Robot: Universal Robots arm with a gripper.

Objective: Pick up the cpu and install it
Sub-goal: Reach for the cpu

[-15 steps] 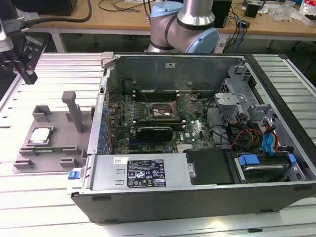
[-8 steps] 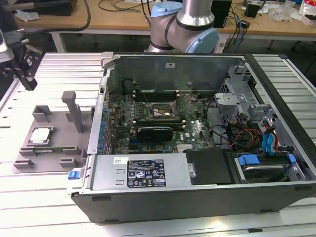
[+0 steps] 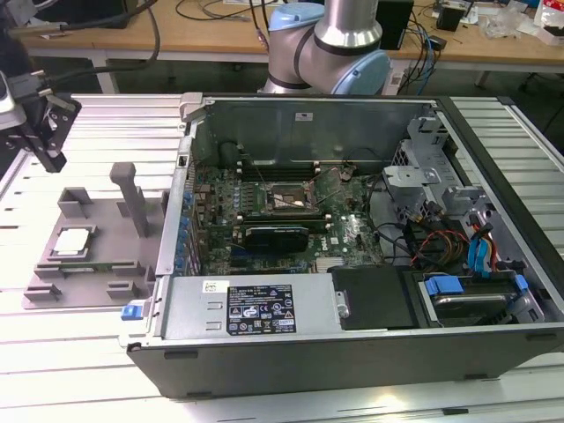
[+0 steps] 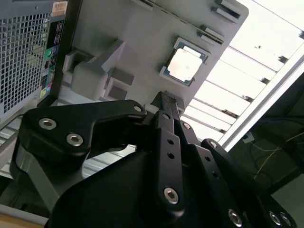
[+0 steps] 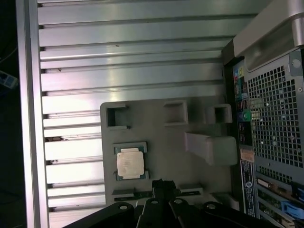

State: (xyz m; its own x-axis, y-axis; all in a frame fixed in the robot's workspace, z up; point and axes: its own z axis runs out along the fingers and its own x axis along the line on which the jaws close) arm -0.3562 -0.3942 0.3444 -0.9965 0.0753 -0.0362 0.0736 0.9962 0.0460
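The gripper (image 4: 165, 99) hovered with its fingers drawn together, holding nothing. The cpu (image 5: 130, 163) lay flat in a recess of the grey holder plate (image 5: 166, 145), just beyond the fingertips and apart from them, beside the open computer case (image 3: 291, 132).

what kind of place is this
Probably a robotics lab workbench: an opened computer case lies on a slatted metal table, the cpu sits on a grey fixture beside it, cable-strewn wooden benches behind.

In the exterior view the gripper (image 3: 48, 132) is cut off by the edge. In the first wrist view its dark body hides 1 end of the grey tray (image 5: 166, 152), and the computer case (image 5: 270, 104) runs out of the picture.
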